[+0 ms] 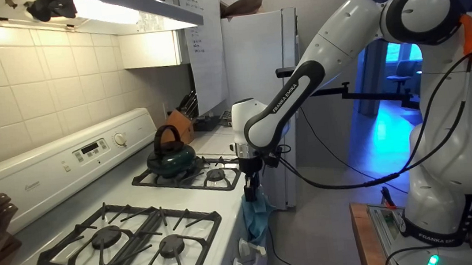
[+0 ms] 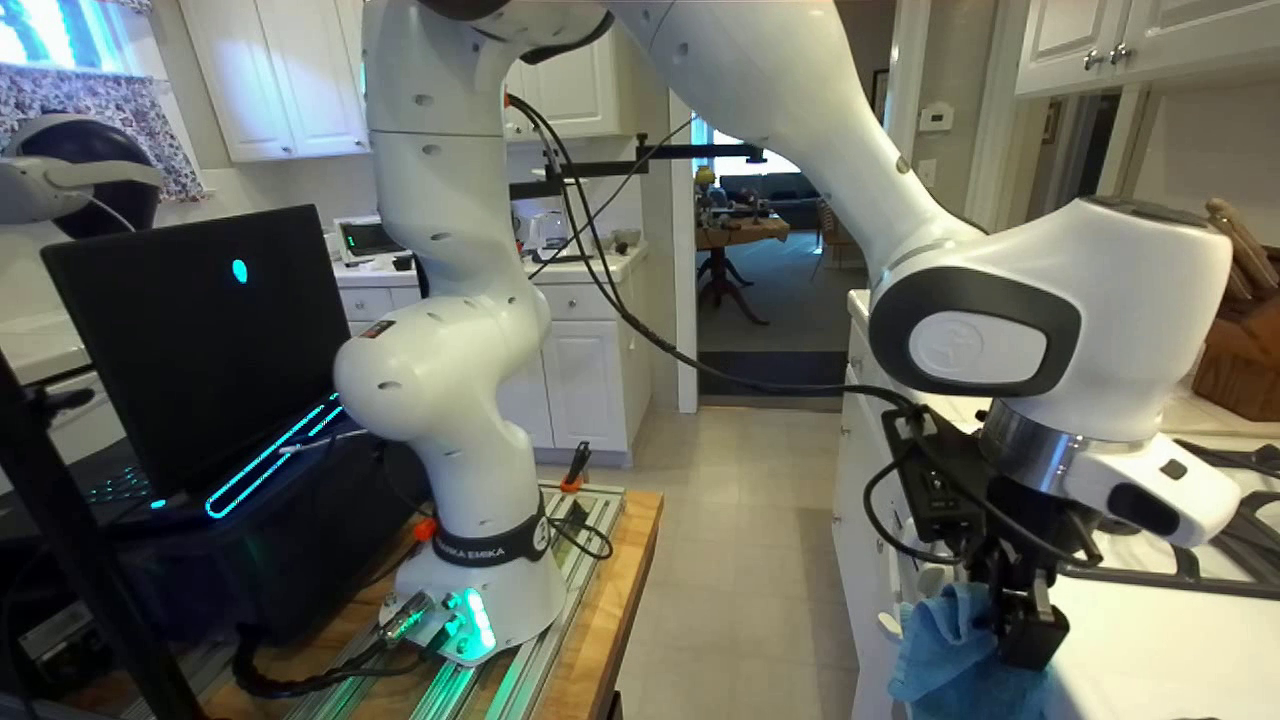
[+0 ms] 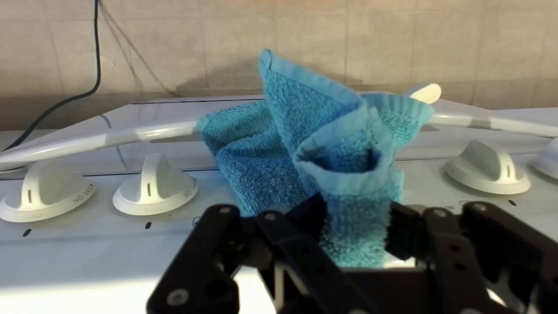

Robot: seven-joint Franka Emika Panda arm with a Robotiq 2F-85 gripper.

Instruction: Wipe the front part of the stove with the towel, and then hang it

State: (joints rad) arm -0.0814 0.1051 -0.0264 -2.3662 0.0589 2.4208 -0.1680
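In an exterior view, the claw (image 2: pixel 1018 632) at lower right grips the blue towel (image 2: pixel 948 652) at the edge of the white stove (image 2: pixel 1165 635). A black laptop (image 2: pixel 205 335) stands open at the left; the arm's base (image 2: pixel 522 605), lower left of centre, glows green.

In an exterior view the camera looks down along the stove (image 1: pixel 181 198) toward the refrigerator (image 1: pixel 257 50); in an exterior view the camera faces roughly the opposite way, close to the arm (image 2: pixel 795 100), toward a doorway (image 2: pixel 775 250); both share arm, stove and towel (image 3: pixel 314 135); the wrist view (the closest) looks past the gripper (image 3: pixel 355 222), over the knobs (image 3: pixel 152 187), down to the floor (image 3: pixel 270 35).
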